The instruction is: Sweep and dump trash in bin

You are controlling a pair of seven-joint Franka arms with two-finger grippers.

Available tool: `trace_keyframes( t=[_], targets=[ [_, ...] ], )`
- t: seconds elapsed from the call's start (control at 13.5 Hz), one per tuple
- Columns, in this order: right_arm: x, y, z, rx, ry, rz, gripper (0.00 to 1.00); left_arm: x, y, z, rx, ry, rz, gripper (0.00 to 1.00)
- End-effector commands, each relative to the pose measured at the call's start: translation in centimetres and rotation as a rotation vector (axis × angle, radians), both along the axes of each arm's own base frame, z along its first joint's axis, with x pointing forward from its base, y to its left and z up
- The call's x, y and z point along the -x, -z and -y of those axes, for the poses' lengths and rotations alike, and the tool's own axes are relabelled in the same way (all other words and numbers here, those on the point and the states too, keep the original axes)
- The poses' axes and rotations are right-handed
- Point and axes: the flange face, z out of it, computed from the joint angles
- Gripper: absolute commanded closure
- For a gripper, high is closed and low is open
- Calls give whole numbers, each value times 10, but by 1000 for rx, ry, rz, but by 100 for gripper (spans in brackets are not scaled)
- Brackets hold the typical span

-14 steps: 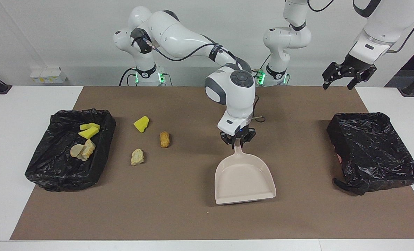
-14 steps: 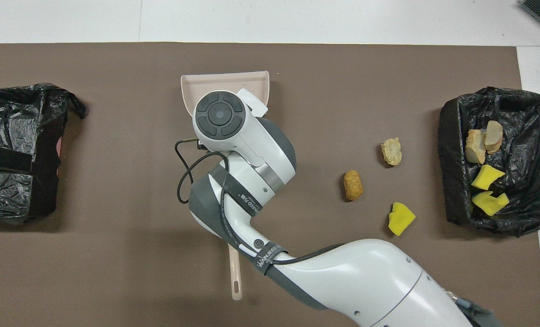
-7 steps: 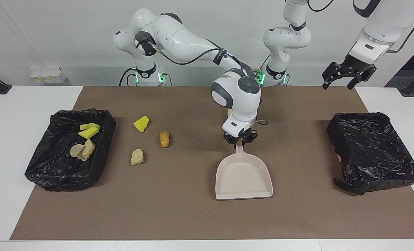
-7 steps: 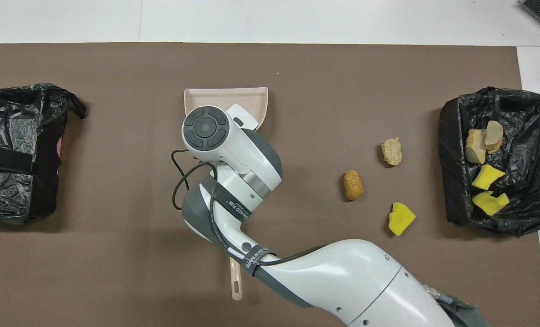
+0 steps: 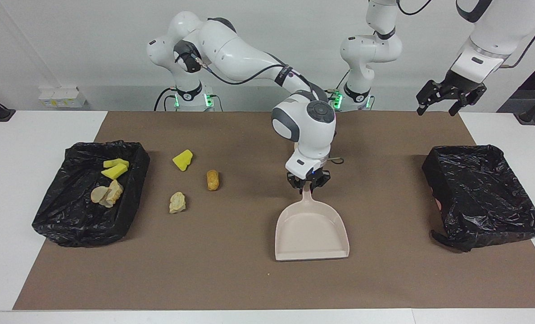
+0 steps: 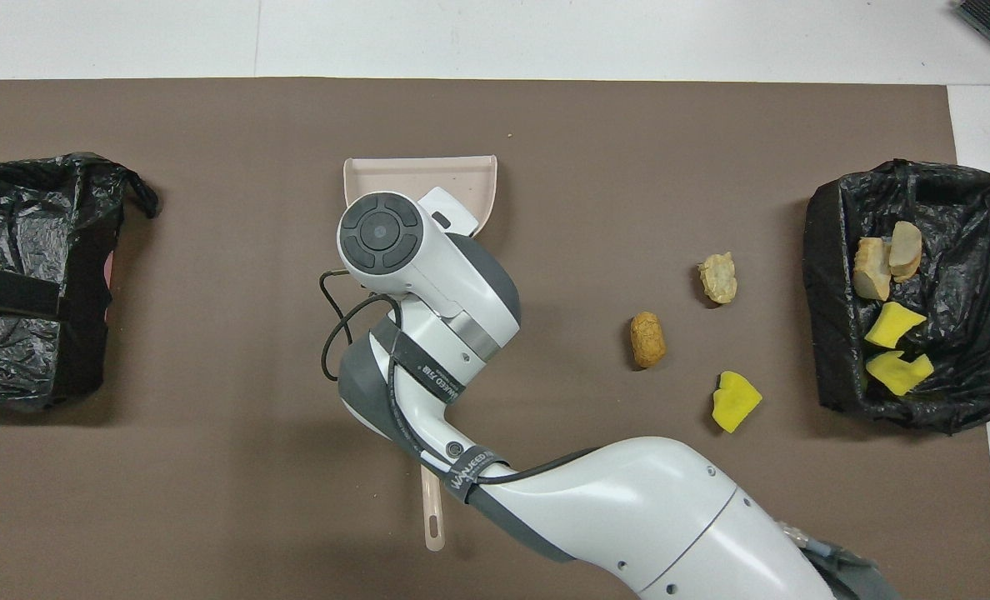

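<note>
1. The right claw (image 5: pixel 307 183) is pinching the dustpan (image 5: pixel 311 230) by its handle at mid-counter (image 5: pixel 6 189).
2. The left claw (image 5: pixel 449 96) is waiting, spread, above the counter's edge.
3. Trash: three scraps (image 5: pixel 183 160) (image 5: pixel 212 179) (image 5: pixel 177 202) are lying at the dustpan's nine o'clock in the facing view; others (image 5: pixel 109 182) are sitting in the bin (image 5: pixel 76 216).

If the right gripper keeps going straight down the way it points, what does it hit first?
The right gripper points down, shut on the dustpan by its handle, so the pan's handle comes first, then the brown mat right under it. How high the pan sits is unclear; it looks to be resting.
</note>
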Motion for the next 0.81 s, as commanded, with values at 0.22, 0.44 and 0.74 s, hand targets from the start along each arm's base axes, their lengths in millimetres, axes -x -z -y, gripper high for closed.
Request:
trace_keyframes(
  t=[0.22,0.44,0.74],
  targets=[
    [-12,-29,17,-25,32,31,52,4,-5,-2,-16,-2,4,0],
    [-35,-69,58,-76,116,46,28,4,-5,-3,-18,-4,4,0],
    [-61,-143,174,-77,258,93,2,4,-5,-2,-18,-2,4,0]
  ],
)
